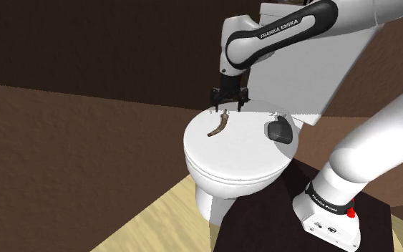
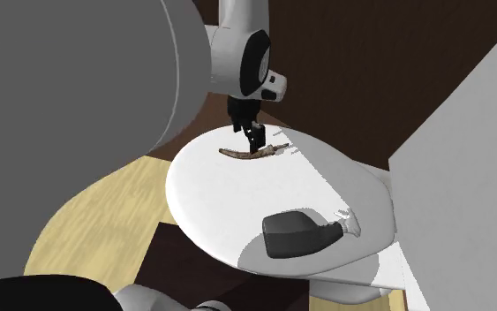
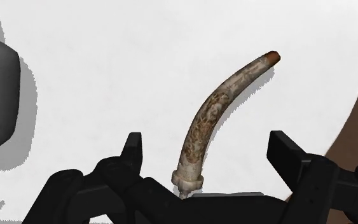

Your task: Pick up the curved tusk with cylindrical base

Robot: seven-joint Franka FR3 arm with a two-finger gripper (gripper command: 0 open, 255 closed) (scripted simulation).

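Shoulder view: the gripper (image 1: 228, 100) is hovering over the tusk (image 1: 217, 125), which is lying on the toilet lid (image 1: 228, 168). Second exterior view: it is hanging at the base end. Wrist view: its 2 fingers (image 3: 133, 149) are standing apart, straddling the base; lowering straight before closing is looking wisest.

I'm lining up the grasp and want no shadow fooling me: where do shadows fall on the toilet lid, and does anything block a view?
Wrist view: the tusk throws a thin grey shadow close beside it on the lid. Shoulder view: shade covers the lid's side around the dark object. Second exterior view: the arm, a grey bulk, blocks the upper left.
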